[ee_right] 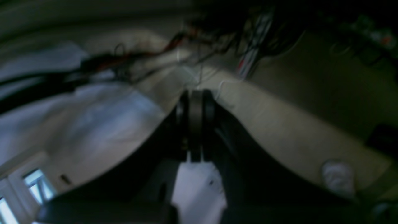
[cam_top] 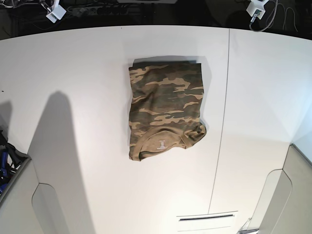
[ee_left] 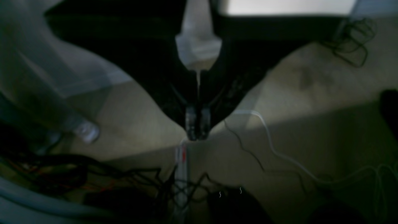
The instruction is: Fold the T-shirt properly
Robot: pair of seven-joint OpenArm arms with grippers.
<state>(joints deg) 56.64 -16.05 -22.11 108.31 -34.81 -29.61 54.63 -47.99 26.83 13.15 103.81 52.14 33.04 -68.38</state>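
From the left wrist, your left gripper (ee_left: 197,132) hangs with its jaws pressed together on nothing, over a dim floor strewn with cables (ee_left: 273,155). No cloth is in this view, so take no bearings for the fold from here.

From the right wrist, your right gripper (ee_right: 195,109) is likewise closed and empty. The picture is badly blurred; what lies behind it looks like floor, loose wiring (ee_right: 199,43) and perhaps a window (ee_right: 37,183) low at the left, but I would not lean on that.

The base view is the one to work from. The T-shirt (cam_top: 165,111) lies near the middle of the white table (cam_top: 78,73), already a compact rectangle, its collar and pale label (cam_top: 161,144) toward the near edge. Neither arm shows above it.

The fold looks essentially done. If you tidy it, square the rounded collar end and the slight bulge at its right corner, pressing flat rather than lifting, so the layers do not slide. A seam (cam_top: 223,97) runs down the table just right of the shirt; keep the cloth off it.
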